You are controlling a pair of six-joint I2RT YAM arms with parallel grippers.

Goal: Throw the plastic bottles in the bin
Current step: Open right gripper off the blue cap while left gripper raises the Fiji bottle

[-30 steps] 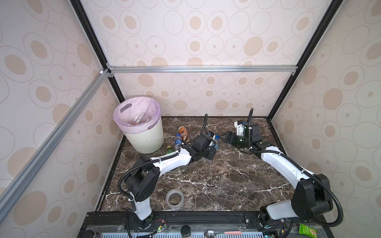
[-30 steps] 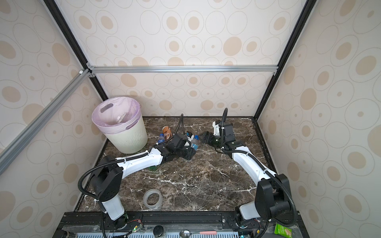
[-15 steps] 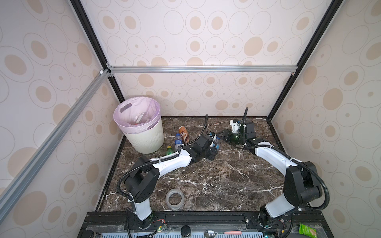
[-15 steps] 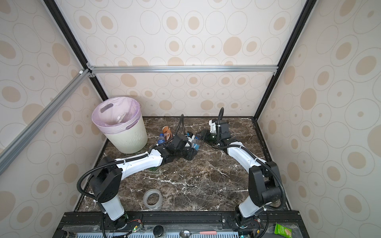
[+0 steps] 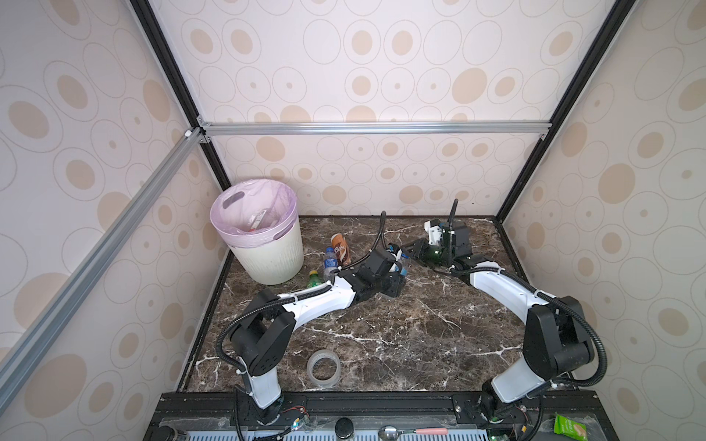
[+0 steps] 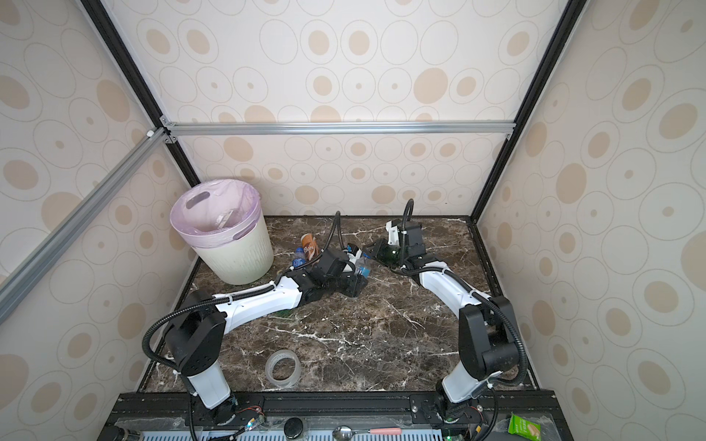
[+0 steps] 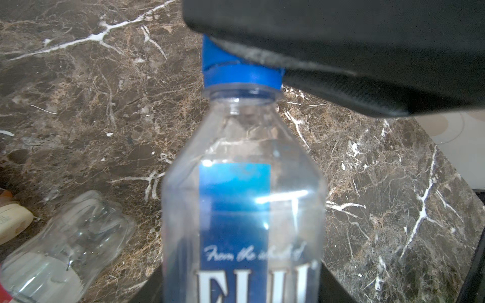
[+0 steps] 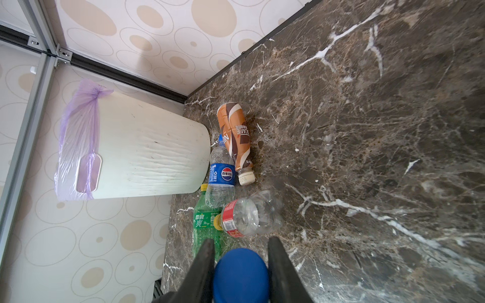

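Observation:
A clear bottle with a blue label (image 7: pixel 241 210) lies between the jaws of my left gripper (image 5: pixel 395 273), near the middle of the table; whether they still press it is unclear. My right gripper (image 8: pixel 242 240) is shut on its blue cap (image 8: pixel 241 275), one black finger (image 7: pixel 328 52) lying across the cap. Beside the cream bin (image 5: pixel 267 259) with the lilac bag lie a brown bottle (image 8: pixel 233 133), a blue-labelled bottle (image 8: pixel 221 174), a green bottle (image 8: pixel 206 223) and a clear red-labelled bottle (image 8: pixel 249 215).
A clear tape ring (image 5: pixel 323 368) lies near the front edge of the marble table (image 5: pixel 439 343). Patterned walls with black posts close the table on three sides. The bin (image 6: pixel 233 256) stands in the far left corner.
My right gripper has reached left to the left gripper and closed on the bottle's blue cap. The left arm has barely moved.

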